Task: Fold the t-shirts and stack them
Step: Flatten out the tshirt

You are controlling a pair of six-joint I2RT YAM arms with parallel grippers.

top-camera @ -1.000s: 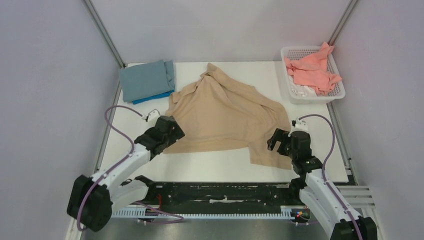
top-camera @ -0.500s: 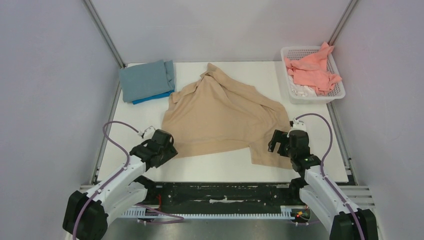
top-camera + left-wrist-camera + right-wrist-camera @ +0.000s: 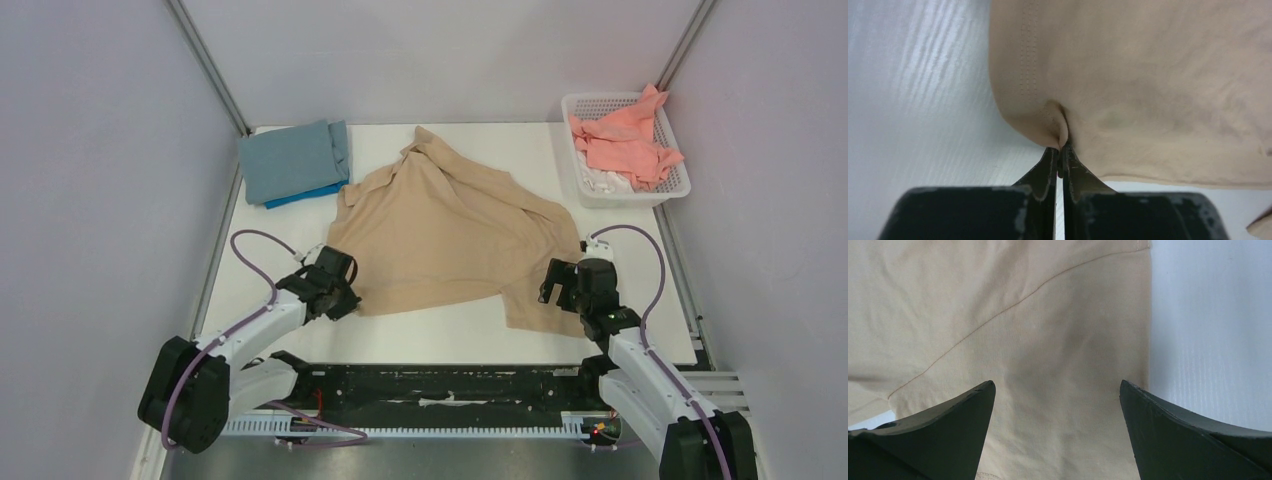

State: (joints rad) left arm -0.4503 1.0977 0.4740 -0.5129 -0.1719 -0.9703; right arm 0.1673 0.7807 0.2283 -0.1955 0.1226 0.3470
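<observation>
A beige-tan t-shirt [image 3: 440, 225] lies spread and rumpled in the middle of the white table [image 3: 440, 335]. My left gripper [image 3: 343, 287] is shut on its near left hem corner; in the left wrist view the cloth [image 3: 1148, 80] puckers into the closed gripper [image 3: 1062, 147]. My right gripper [image 3: 560, 278] stands open over the shirt's near right flap, and in the right wrist view beige cloth [image 3: 1048, 340] lies between the wide-apart fingers of that gripper [image 3: 1057, 390]. Folded grey-blue t-shirt [image 3: 290, 158] sits on a bright blue t-shirt [image 3: 305, 195] at the far left. A salmon pink t-shirt [image 3: 625, 140] fills the basket.
A white lattice basket [image 3: 640, 193] stands at the far right corner with something white under the pink cloth. Metal frame posts [image 3: 210, 65] rise at the back corners, grey walls close both sides. A black rail [image 3: 440, 385] runs along the near edge.
My left gripper drew back from the shirt's left edge, came in again at the near left hem corner and closed on it. The right gripper barely shifted and stayed open.
</observation>
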